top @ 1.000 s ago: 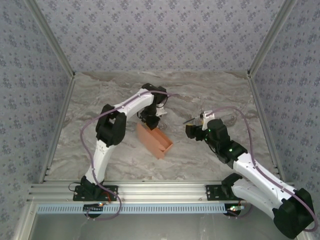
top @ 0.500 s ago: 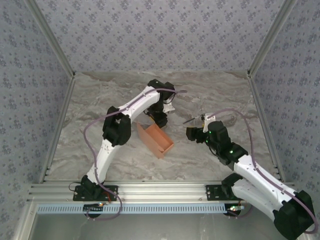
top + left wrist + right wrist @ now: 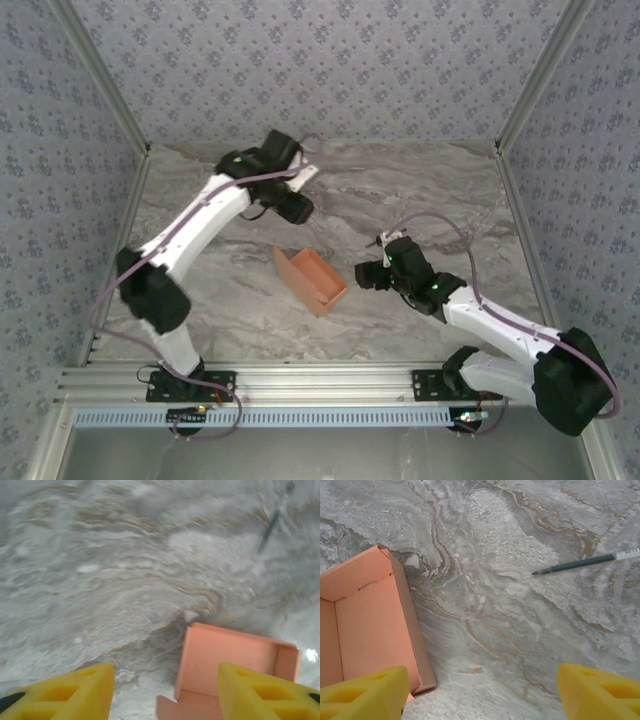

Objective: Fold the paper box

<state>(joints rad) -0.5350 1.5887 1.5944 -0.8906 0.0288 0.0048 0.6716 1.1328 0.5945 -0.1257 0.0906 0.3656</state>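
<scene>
Salmon-orange card, the paper box [image 3: 312, 281] is sitting open-topped near the middle of the marbled table [image 3: 200, 260], one flap sticking out at its 10 o'clock end. The left gripper [image 3: 292, 207] is hovering apart from the box at its 11 o'clock, yellow fingers [image 3: 75, 695] spread and gripping nothing. The right gripper [image 3: 362, 276] is hanging just beside the box at 3 o'clock, fingers [image 3: 365, 695] wide and empty. A dark pen [image 3: 575, 562] is lying at the gripper's 1 o'clock.
</scene>
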